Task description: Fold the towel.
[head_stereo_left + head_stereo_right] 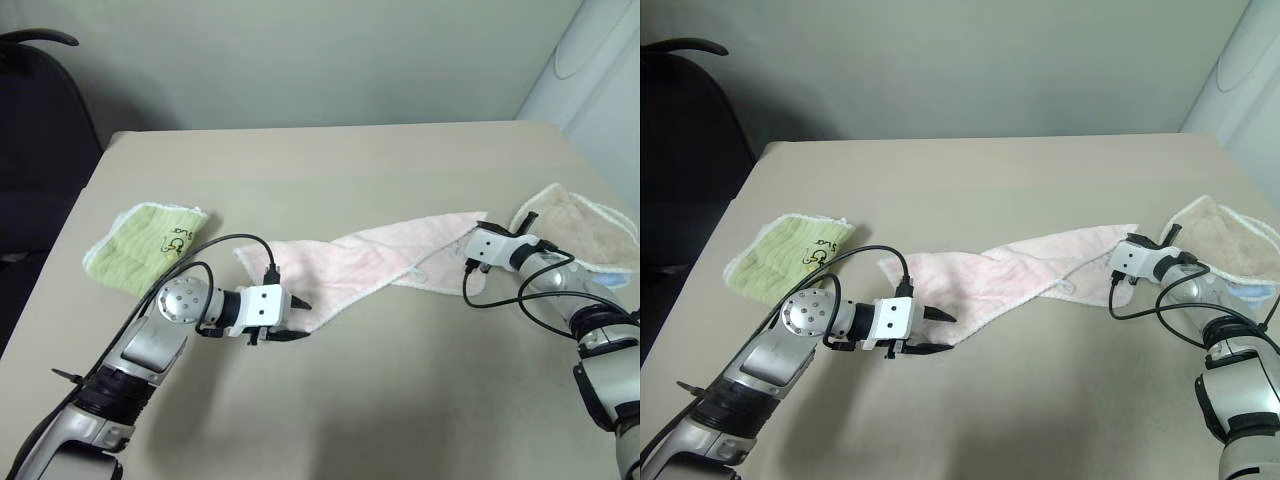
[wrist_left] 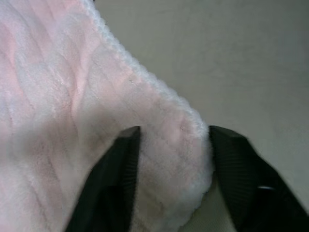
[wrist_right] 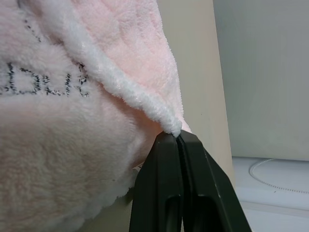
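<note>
Gripping the pale pink terry cloth towel [image 1: 370, 258] at one end while the other end sits between parted fingers.

The towel lies stretched in a twisted band across the beige tabletop [image 1: 330, 160], its long axis running from about eight o'clock to two o'clock in the head views. The right gripper [image 3: 177, 136] is clenched on the whitish stitched edge at the two o'clock end. The left gripper [image 2: 171, 140] straddles the eight o'clock corner, its black fingers [image 2: 120, 169] apart with cloth between them, not yet pinching. That corner lies straight ahead of the left jaws, so closing there looks like the next need. A lime-green ribbed towel [image 1: 140, 245] rests at nine o'clock and a beige-tan towel [image 1: 580, 225] at three o'clock.
</note>
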Tool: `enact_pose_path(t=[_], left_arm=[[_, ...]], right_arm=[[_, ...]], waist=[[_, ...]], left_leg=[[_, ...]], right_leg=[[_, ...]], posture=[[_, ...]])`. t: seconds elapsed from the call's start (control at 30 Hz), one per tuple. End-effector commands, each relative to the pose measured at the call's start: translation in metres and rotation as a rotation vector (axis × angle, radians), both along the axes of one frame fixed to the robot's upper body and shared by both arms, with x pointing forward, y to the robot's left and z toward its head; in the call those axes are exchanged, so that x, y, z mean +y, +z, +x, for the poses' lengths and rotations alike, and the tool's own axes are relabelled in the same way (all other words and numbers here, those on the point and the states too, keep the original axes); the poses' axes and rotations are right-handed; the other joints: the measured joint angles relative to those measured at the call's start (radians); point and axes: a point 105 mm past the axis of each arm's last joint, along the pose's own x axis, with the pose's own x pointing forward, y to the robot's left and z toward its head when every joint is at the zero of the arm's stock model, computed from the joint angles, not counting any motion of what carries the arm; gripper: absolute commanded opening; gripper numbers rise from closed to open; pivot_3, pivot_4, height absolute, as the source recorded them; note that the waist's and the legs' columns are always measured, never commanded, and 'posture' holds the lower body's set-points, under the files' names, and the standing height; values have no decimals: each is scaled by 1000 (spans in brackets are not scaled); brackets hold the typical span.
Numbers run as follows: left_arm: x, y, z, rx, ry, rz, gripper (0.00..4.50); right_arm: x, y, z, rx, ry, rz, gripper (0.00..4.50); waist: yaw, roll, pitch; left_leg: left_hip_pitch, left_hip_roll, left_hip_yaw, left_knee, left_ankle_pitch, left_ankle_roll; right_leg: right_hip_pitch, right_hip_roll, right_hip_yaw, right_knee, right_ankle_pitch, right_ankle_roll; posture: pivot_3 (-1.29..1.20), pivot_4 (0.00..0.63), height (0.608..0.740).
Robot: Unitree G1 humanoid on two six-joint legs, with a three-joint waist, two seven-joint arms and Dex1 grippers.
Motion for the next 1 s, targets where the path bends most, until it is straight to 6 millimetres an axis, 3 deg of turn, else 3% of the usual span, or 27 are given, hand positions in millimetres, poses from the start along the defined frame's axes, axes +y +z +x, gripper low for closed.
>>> enact_pose_path(t=[0.03, 0.1, 0.3, 0.43, 0.57, 0.67, 0.8, 1.0], left_arm=[[4, 2, -1, -14, 15, -1, 701], [6, 2, -3, -13, 19, -7, 13], [3, 22, -5, 21, 96, -168, 13], [5, 62, 3, 44, 194, -394, 13], [16, 118, 31, -38, 321, -647, 13], [24, 152, 55, -102, 402, -780, 13], [36, 198, 85, -178, 488, -952, 13], [59, 240, 92, -270, 501, -1038, 13]], right_arm=[[-5, 5, 0, 2, -6, -16, 0], [-4, 8, 1, -3, -3, -22, 0], [-1, 17, 3, -8, 19, -29, 0], [-3, 33, 5, -41, 29, -24, 0], [-1, 70, 12, -112, 41, -29, 0], [-1, 95, 17, -155, 32, -27, 0], [-2, 139, 22, -227, 14, -9, 0], [-15, 195, 12, -290, 13, 54, 0]], waist=[[-1, 0, 0], [-1, 0, 0], [-5, 0, 0], [-5, 0, 0], [-5, 1, 1], [-5, 2, 1], [-6, 2, 1], [-7, 3, 2]], left_leg=[[0, 0, 0, 0, 0, 0], [0, 0, 0, 0, 0, 0], [-1, 0, 0, 0, 0, 0], [-3, 0, 0, 0, 1, -1], [-3, 0, 0, 1, 2, -2], [-3, 0, 0, 1, 7, -11], [-4, 0, 0, 1, 8, -11], [-7, 0, 0, 1, 10, -11]], right_leg=[[0, 0, 0, 0, 0, 0], [0, 0, 0, 0, 0, 0], [-1, 0, 0, 0, 0, 0], [-3, 0, -2, 0, 0, 0], [-3, 0, -2, 1, 0, 0], [-3, 0, -3, 1, 0, 0], [-3, -1, -3, 0, 1, 0], [-6, -1, -4, -1, 1, 0]], posture=[[0, 150, 740], [0, 150, 740], [0, 150, 740], [0, 150, 740], [0, 150, 740], [0, 150, 740], [0, 150, 740], [0, 150, 740]])
